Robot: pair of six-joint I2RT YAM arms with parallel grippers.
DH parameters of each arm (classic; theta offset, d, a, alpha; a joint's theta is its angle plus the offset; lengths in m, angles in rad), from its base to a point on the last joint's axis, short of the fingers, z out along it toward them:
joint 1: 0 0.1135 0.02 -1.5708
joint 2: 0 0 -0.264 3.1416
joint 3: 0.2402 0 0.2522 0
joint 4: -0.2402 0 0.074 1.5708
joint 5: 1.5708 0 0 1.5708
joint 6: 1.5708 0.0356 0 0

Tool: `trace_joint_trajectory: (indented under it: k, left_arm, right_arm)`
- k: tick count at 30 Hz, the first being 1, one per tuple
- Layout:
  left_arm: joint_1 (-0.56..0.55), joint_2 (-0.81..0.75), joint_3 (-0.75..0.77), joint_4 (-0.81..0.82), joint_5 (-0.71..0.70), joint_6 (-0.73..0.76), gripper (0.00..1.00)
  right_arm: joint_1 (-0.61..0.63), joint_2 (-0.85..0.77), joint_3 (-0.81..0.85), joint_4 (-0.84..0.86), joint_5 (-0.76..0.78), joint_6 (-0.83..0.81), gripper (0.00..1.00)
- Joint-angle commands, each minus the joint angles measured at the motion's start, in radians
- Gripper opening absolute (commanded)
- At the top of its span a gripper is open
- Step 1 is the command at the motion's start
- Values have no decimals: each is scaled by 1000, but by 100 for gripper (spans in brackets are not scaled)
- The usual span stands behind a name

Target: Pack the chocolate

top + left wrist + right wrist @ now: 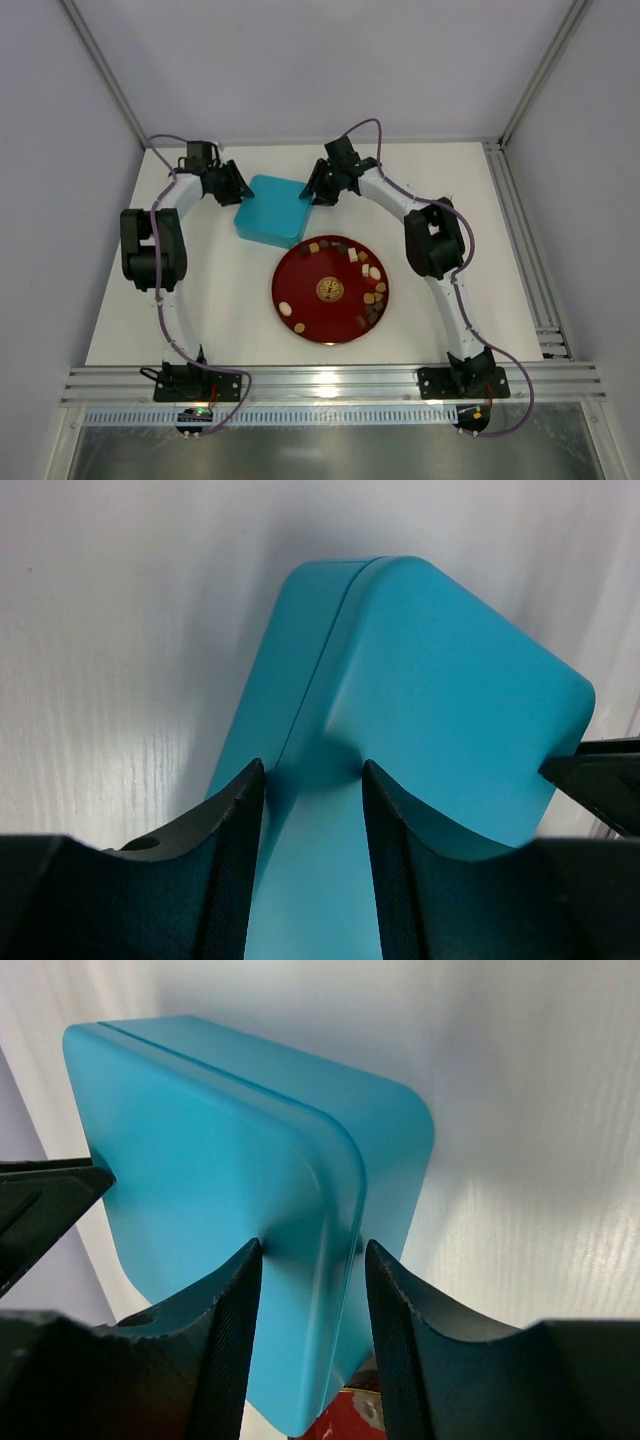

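View from above: a closed teal box (272, 210) sits on a white worktop (220, 300), at 11 o'clock from a red plate (300, 285). The chocolate (374, 272) lies loose on the plate, as small brown, tan and white pieces. Most curve along the rim from 12 to 5 o'clock, and two lie near 7 and 8 o'clock.

The left hand (232, 190) is narrowly closed on the box's 10 o'clock corner. The right hand (315, 190) pinches the 2 o'clock corner the same way.

Likely risks: the corners are smooth and rounded, so either pinch could slip. An uneven pull could twist the box or drop it onto the plate just beside it, scattering pieces. No chocolate can go in while the lid is on.

No brand, label or writing can be read on the plain box. The plate's gold emblem (330, 290) is too small to make out.
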Motion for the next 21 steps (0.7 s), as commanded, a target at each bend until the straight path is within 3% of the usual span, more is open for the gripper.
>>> trace_joint_trajectory:
  k: [1, 12, 21]
  left_arm:
    - [-21, -4, -28, -122, -47, -12, 43]
    - [-53, 23, -15, -152, -44, -9, 43]
    - [-73, 50, -34, -157, -44, -26, 43]
  right_arm:
    - [-3, 74, 42, -198, 182, -107, 47]
    - [1, 162, 176, -329, 319, -214, 43]
    - [6, 217, 274, -404, 337, -269, 39]
